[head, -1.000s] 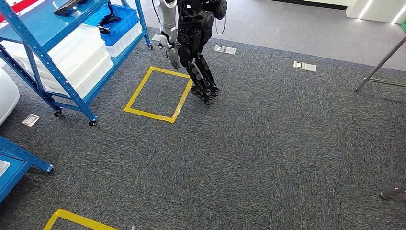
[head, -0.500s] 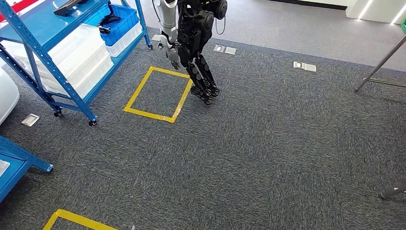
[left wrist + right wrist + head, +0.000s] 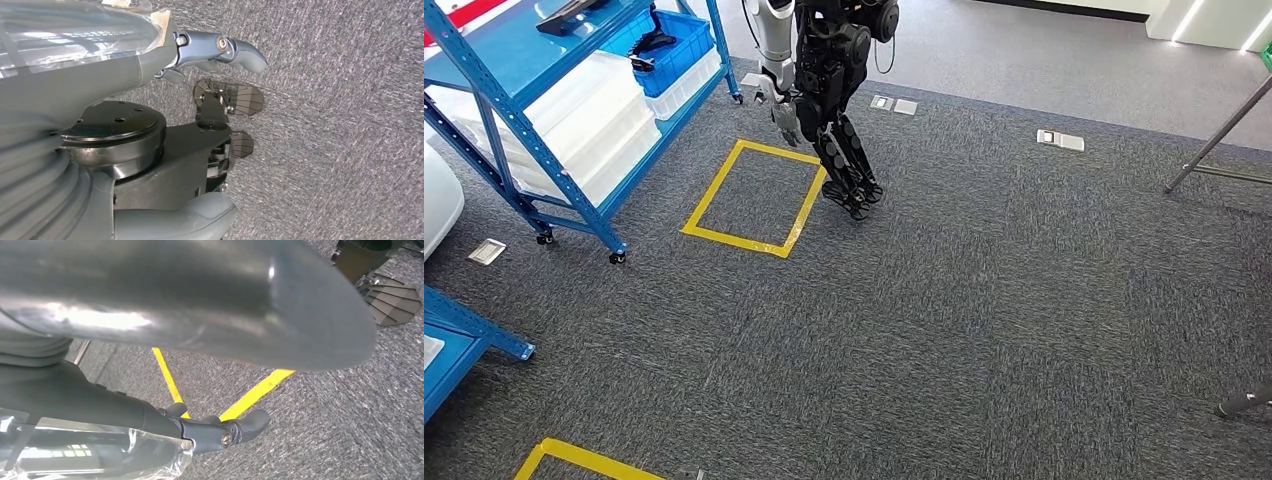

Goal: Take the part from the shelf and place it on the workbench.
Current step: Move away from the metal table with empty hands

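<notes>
Robot hands empty, part on shelf.
Left robot hand (image 3: pixel 165 65) and right robot hand (image 3: pixel 200 425) hang over grey carpet (image 3: pixel 984 300), fingers apart, gripping nothing. Since the earlier head view, the hanging silver arm (image 3: pixel 774 40) has stayed practically where it was. Dark part (image 3: pixel 652 42) sits in a blue bin (image 3: pixel 686 40) on the shelf (image 3: pixel 514 130), well apart from both hands; yellow floor square (image 3: pixel 709 200) lies just beside the right hand.
</notes>
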{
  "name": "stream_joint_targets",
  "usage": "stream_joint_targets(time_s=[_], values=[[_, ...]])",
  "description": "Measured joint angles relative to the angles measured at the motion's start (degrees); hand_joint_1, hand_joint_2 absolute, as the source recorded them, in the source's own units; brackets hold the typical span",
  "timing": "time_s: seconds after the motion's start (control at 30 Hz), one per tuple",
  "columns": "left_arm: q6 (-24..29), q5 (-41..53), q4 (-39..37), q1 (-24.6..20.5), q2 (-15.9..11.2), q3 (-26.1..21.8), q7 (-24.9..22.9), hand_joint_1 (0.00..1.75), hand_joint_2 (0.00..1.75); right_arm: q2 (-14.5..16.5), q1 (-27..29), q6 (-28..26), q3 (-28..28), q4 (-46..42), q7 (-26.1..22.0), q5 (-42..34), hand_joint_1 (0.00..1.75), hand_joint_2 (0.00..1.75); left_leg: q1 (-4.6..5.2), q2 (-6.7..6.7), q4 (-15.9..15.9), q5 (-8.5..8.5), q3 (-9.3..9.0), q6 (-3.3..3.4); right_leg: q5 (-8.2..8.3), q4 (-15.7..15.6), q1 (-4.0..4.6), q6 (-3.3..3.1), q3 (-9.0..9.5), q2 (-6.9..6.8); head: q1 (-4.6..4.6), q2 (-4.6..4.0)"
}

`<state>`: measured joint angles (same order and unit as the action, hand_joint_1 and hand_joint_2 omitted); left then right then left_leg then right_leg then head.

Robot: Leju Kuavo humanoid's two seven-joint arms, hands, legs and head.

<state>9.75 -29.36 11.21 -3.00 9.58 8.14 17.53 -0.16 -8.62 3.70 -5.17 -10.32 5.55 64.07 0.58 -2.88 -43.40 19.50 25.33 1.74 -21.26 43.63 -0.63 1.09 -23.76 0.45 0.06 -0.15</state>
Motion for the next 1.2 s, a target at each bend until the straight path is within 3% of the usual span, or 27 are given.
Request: stream_joint_targets(time_s=[0.8,1.07,1.2], values=[[0.0,0.4,0.0,0.0,0.0,-0.4,0.0,0.0,1.75,0.2,-0.4,-0.3,-0.9,0.0,-0.1,0.4,0.0,0.0,0.0,0.0,-0.6,0.07,0.53,0.0,-0.05,0.6,0.0,0.01,-0.51,0.0,0.0,0.0],[0.0,0.2,0.0,0.0,0.1,-1.3,0.0,0.0,1.75,0.2,-0.9,-6.7,-4.2,-0.6,-3.0,-3.6,0.0,0.0,-0.01,0.0,-1.7,0.21,1.79,-0.06,-0.12,1.7,0.02,0.01,-1.8,0.01,0.01,0.01],[0.6,-0.2,0.0,0.1,0.2,-1.7,0.3,0.0,1.75,-0.1,-1.4,-17.0,-7.3,-1.3,-5.8,-6.1,0.0,0.0,0.01,-0.01,-2.2,0.23,2.21,-0.05,-0.17,2.2,0.0,0.08,-2.22,0.01,-0.01,0.0]])
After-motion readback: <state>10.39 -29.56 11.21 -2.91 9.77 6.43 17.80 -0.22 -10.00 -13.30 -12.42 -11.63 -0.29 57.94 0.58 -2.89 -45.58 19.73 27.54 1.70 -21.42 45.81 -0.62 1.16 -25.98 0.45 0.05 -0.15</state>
